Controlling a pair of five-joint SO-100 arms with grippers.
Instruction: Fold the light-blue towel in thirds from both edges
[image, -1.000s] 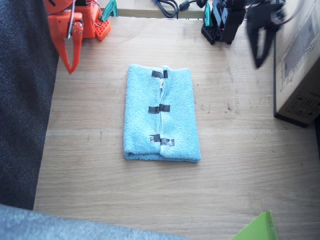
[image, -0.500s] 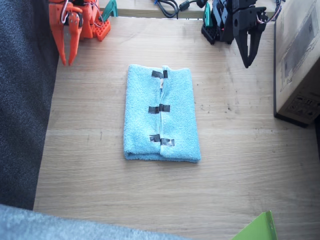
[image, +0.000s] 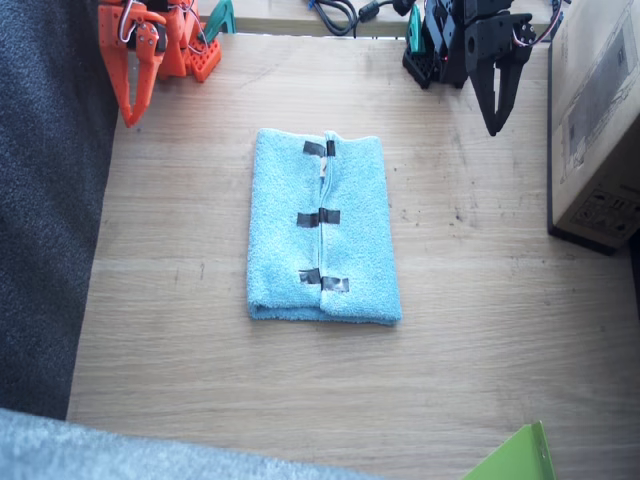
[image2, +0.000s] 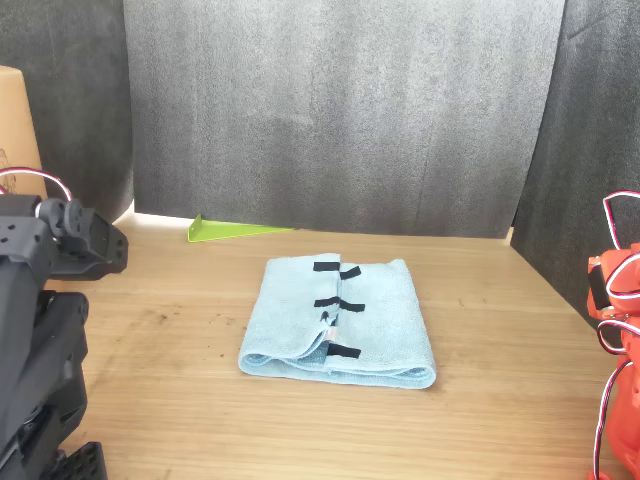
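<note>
The light-blue towel (image: 322, 227) lies flat in the middle of the table, folded into a narrow rectangle. Its two edges (image: 320, 217) meet along the centre line, where the black tape strips sit side by side. In the front view the towel (image2: 375, 325) shows stacked layers at its near end, with the edges (image2: 336, 303) on top. My right gripper (image: 130, 118), orange, hangs shut near its base at the far corner, well clear of the towel. My left gripper (image: 493, 126), black, points down, shut and empty, by its own base.
A cardboard box (image: 598, 120) stands beside the left arm. Dark fabric (image: 45, 220) drapes along the right arm's side of the table. A green wedge (image: 515, 458) sits at the near edge. Cables (image: 335, 12) lie behind the bases.
Both arms have drawn back and up toward their bases. The left gripper swung in from beside the box. The right gripper's fingers came together. The towel has not moved.
</note>
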